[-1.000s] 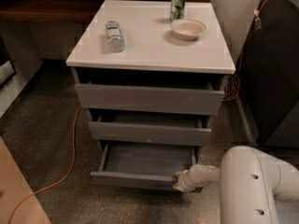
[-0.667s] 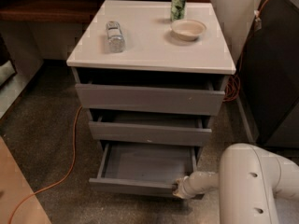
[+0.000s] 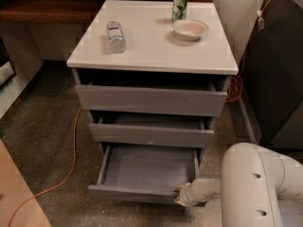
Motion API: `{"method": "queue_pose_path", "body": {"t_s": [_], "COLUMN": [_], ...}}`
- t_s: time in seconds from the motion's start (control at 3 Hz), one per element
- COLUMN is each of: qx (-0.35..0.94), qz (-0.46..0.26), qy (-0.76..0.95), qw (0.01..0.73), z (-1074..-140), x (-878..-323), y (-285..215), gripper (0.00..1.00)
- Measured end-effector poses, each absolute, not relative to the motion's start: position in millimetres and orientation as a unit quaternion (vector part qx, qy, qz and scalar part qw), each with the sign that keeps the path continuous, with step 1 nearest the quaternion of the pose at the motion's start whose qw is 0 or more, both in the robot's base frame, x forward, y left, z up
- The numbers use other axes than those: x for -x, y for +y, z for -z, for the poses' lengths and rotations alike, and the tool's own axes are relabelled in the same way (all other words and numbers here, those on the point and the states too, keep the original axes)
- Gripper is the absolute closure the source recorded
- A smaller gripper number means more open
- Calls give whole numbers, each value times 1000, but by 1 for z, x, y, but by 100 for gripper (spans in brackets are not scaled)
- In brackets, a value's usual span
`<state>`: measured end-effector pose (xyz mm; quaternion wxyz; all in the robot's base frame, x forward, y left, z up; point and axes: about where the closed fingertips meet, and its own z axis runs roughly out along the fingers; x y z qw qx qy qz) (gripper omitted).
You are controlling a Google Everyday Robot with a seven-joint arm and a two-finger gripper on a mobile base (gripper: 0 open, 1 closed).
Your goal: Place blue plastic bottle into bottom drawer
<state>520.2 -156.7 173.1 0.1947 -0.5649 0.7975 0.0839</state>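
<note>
the white tool (image 3: 181, 198) sits at the right end of the bottom drawer (image 3: 137, 193) front, touching it; whether it is clenched on the panel or released cannot be told. the drawer stands pulled out, its grey inside bare. a likely risk: drawing away at an angle could snag the front and skew it or nudge it shut. farther off, the blue plastic bottle (image 3: 115, 37) appears to lie on its side on the table (image 3: 151, 56), near the left edge, well apart from the tool; a clumsy approach could roll it off that edge. the thick white arm (image 3: 258, 188) enters from the lower right, low to the floor, its slim forearm reaching left to the drawer.
</note>
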Motion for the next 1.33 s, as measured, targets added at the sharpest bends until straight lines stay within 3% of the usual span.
{"method": "queue_pose_path", "body": {"t_s": [1.33], "qx": [565], "qz": [-84], "qy": [797], "qw": [194], "z": [-173], "x": [-520], "y": [-157], "gripper": [100]}}
